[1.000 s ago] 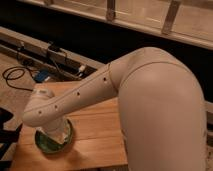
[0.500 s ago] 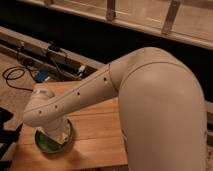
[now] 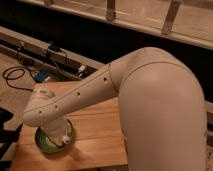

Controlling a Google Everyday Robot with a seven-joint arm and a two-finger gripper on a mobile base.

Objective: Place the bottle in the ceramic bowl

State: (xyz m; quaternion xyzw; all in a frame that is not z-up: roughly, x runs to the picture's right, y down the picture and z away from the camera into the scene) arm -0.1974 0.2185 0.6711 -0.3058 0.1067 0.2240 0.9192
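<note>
Claw (image 3: pixel 59 136) hangs over the round green ceramic bowl (image 3: pixel 44 143); its grip state cannot be told.

The robot's arm (image 3: pixel 95 90) fills much of the frame; its broad white shoulder and upper segment bulk across the right half, running from centre right down to the lower right corner; from there a tapering forearm slants down toward the lower left; the rounded wrist (image 3: pixel 42 107) bends at left of centre and turns downward; the gripper (image 3: pixel 59 136) hangs below it in the lower left, pointing down, largely hidden by the wrist.
</note>
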